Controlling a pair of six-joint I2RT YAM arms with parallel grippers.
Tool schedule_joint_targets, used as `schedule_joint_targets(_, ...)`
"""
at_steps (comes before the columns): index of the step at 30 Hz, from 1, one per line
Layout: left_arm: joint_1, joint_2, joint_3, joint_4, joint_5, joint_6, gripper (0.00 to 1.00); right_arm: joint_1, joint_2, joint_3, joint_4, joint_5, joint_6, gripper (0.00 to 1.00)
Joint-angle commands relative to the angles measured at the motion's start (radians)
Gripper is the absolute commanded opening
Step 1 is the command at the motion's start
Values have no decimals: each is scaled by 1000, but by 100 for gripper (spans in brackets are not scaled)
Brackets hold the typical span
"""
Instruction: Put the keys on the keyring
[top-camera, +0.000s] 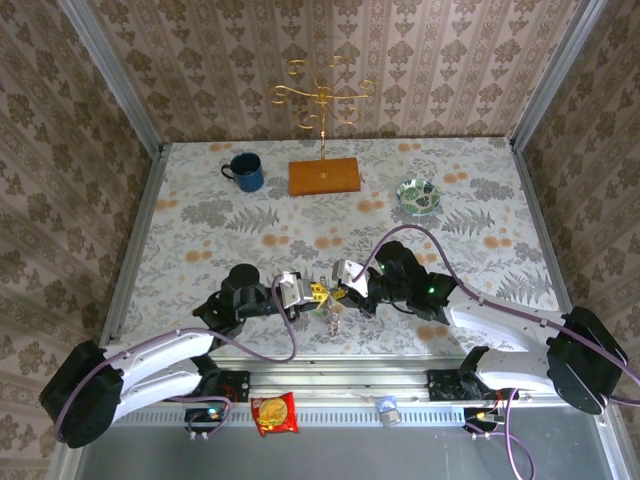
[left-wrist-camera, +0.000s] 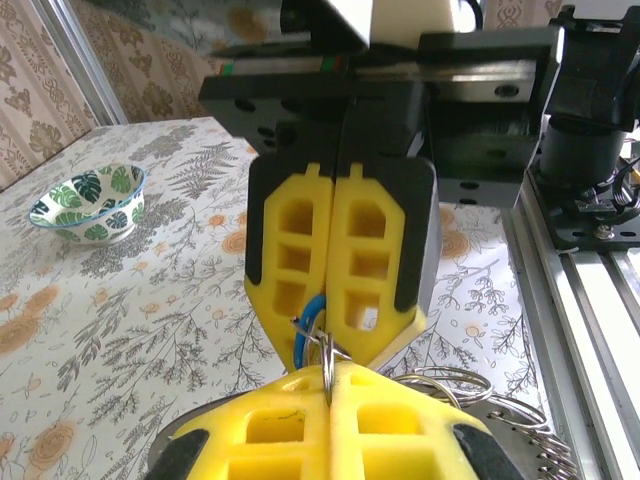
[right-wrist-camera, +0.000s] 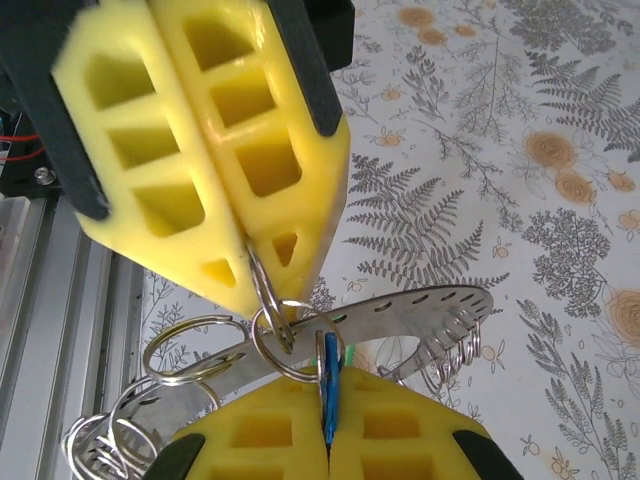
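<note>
At the near edge of the table (top-camera: 200, 240), between the two arms, you have the blue key (right-wrist-camera: 328, 385) clamped edge-on in the right gripper (right-wrist-camera: 327, 402), jaws pressed together on it. Its upper end meets the lower arc of the keyring (right-wrist-camera: 262, 292), a thin split ring. You cannot tell whether it is threaded.

The left gripper (right-wrist-camera: 250, 262) pinches that ring by its top, jaws closed to a sliver. The two grippers stand tip to tip, almost touching.

A slotted metal strip (right-wrist-camera: 420, 305) and a bunch of loose rings (right-wrist-camera: 190, 345) hang just beside the ring.

Well apart, at the far side, stand a leaf-patterned bowl (top-camera: 418, 195), a blue mug (top-camera: 245, 172) and a gold stand (top-camera: 324, 176).
</note>
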Motion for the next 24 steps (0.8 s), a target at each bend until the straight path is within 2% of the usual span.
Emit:
schedule_joint_targets(1,-3,-18,10,-15,-6,26,0,9,-26,44,-43,-7,-26,1)
schedule_joint_targets(15,-3,-35,34,-114,-55,76,0,16,-75,131,-233,53,-93,0)
schedule_joint_targets(17,-2,-35,34,-109,-57,68,9,20,-78,146,-254,60,-100,0)
schedule_joint_targets(19,-3,-40,32,-97,-60,59,24,23,-79,160,-271,70,-105,0)
schedule_joint_targets(22,-3,-63,17,-73,-87,27,38,26,-83,170,-284,108,-106,0)
schedule_joint_targets(24,-3,-99,-3,-56,-127,-7,44,26,-87,171,-289,143,-107,0)
